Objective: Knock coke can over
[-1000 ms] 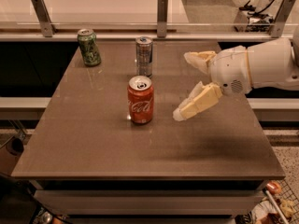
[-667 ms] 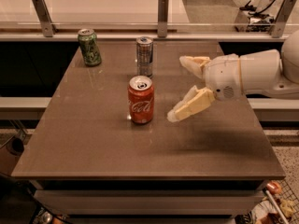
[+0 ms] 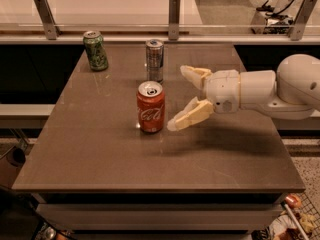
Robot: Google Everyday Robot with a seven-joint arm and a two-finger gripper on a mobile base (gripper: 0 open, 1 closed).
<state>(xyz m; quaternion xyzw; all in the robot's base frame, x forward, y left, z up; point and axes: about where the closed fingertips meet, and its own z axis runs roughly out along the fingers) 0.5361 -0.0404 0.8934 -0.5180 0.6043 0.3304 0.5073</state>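
Note:
The coke can (image 3: pixel 151 107) is red-orange with white lettering and a silver top. It stands upright near the middle of the brown table (image 3: pixel 100 154). My gripper (image 3: pixel 179 99) reaches in from the right at can height. Its two cream fingers are spread open and point left toward the can. The lower fingertip (image 3: pixel 175 124) is just right of the can's base, a small gap away. The upper finger (image 3: pixel 192 74) is farther back. Nothing is held.
A green can (image 3: pixel 95 50) stands at the table's back left. A taller slim silver-blue can (image 3: pixel 154 60) stands behind the coke can. A rail with metal posts (image 3: pixel 174 17) runs along the back edge. The table's edges drop off in front and at both sides.
My gripper has moved left toward the coke can, closing most of the gap. The can still stands upright in the same spot.

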